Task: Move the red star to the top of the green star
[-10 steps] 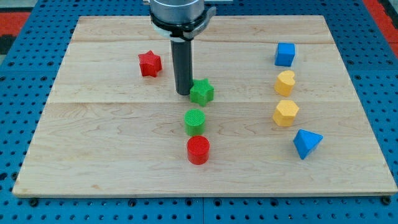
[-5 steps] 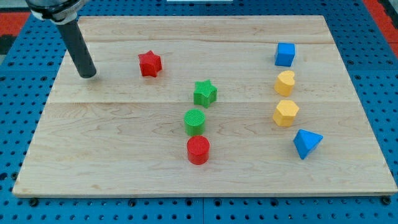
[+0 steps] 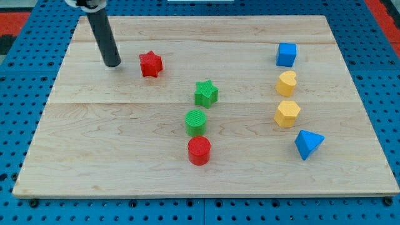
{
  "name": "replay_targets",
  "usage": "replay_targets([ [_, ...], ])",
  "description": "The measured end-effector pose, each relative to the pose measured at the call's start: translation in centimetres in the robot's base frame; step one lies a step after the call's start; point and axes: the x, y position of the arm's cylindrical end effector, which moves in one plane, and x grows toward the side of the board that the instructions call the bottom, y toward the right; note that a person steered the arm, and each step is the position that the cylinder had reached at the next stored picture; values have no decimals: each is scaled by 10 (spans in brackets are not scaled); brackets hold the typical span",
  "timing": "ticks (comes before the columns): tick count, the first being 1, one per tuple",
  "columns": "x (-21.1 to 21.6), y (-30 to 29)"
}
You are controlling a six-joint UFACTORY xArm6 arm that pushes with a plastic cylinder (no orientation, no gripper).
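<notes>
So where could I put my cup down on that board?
Bottom left, left of the green cylinder and red cylinder, is bare. So is the middle strip between the green star and yellow blocks. The right column is crowded.

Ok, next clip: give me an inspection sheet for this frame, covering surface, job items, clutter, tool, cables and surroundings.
Surface: wooden board, flat, no marks seen.
Job items: red star at upper left; green star near centre, lower right of it, well apart. Red star not yet above the green one.
Clutter: green cylinder and red cylinder in a column below the green star; at the view's right, blue cube, yellow heart, yellow hexagon, blue wedge.
Tool: dark rod only; my tip sits left of the red star, a gap between them.
Cables: nothing seen.
Surroundings: blue pegboard around the board; red patches at the top corners.
</notes>
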Motion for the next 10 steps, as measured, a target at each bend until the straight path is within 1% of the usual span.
replay_targets([
  [1,-3,49],
  [2,0,79],
  [3,23,42],
  [4,29,78],
  [5,21,123],
  [6,20,143],
  [9,20,146],
  [10,20,98],
])
